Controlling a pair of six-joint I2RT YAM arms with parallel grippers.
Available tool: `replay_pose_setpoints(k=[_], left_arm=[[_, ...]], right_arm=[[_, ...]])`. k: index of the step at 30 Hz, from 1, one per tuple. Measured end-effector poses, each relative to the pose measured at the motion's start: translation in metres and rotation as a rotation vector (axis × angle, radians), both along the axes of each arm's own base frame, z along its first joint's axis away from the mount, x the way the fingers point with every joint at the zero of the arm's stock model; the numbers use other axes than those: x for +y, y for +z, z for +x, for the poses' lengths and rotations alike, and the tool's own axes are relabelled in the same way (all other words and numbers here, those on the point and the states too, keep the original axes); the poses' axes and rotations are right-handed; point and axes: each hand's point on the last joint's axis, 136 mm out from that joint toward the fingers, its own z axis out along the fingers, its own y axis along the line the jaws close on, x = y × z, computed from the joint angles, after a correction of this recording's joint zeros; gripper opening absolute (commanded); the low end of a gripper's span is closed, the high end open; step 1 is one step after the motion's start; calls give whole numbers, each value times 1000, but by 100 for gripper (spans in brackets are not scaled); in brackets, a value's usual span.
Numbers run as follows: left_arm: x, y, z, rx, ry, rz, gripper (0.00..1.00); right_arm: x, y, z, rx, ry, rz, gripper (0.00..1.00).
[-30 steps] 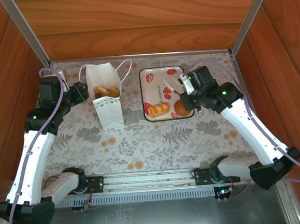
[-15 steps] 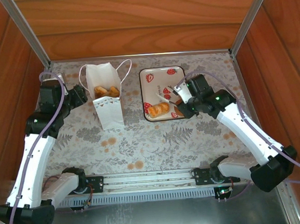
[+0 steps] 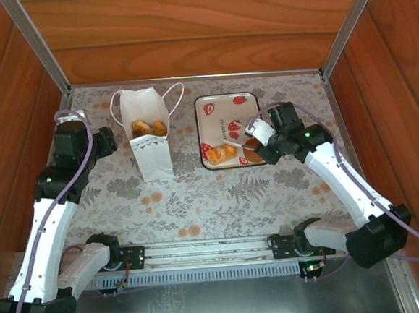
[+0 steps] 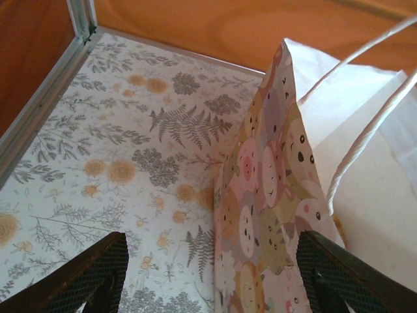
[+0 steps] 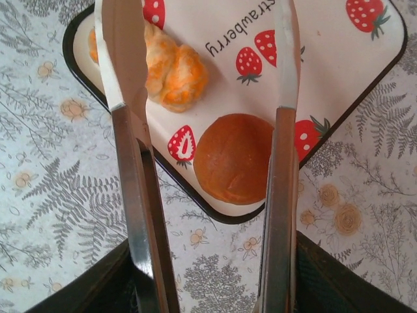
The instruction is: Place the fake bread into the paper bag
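Left arm (image 3: 47,213) is bent up along the left side. The left pincer (image 3: 111,141) sits just beside the bag (image 3: 151,157) and is wide open. In the wrist view its fingers (image 4: 91,277) stand far apart, with the bag's patterned side between them, and the left finger is clearly off the paper.

Right arm (image 3: 342,182) reaches in over the tray (image 5: 326,59). The right pincer (image 3: 258,144) is clamped on the tongs (image 5: 133,195), whose blades are spread to either side of the bun (image 5: 231,160). A croissant (image 5: 172,75) lies on the tray just beyond the bun. Some bread (image 3: 149,126) is already down in the bag.

The tabletop (image 4: 98,150) has a fern-and-flower cloth. Wooden walls (image 3: 199,27) and metal corner posts box it in.

Compared with a second ago, the left pincer has backed off leftward from the bag's edge. The right arm has swung lower, toward the tray's near corner, and the tongs are spread wider. The bag, tray and pastries haven't budged.
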Motion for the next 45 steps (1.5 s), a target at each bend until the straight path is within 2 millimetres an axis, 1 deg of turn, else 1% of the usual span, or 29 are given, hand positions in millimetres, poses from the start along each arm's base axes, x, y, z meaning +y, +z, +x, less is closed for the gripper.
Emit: replay_pose_setpoints(k=[4,11,19,28,33,39,45], left_arm=[[0,-2,-3,-5,-17,17,76],[0,3,-8,-49,-28,22,78],[1,6,-9,-62,-29,27,80],[0,3,-7,-52,-31,33,80],[0,1,-5,-43,-32,36,80],[0,-1,-3,-37,-33,39,80],[0,-1,-3,-36,-33,40,80]], right_arm=[[1,-8,0,54,69,-32,61],[9,-12,6,128,152,-57,61],[8,-36,12,214,181,-121,62],[0,-40,15,198,233,-192,62],[-4,-40,24,159,244,-237,62],[-4,-42,32,129,269,-268,64],[-2,-47,32,146,280,-274,64]])
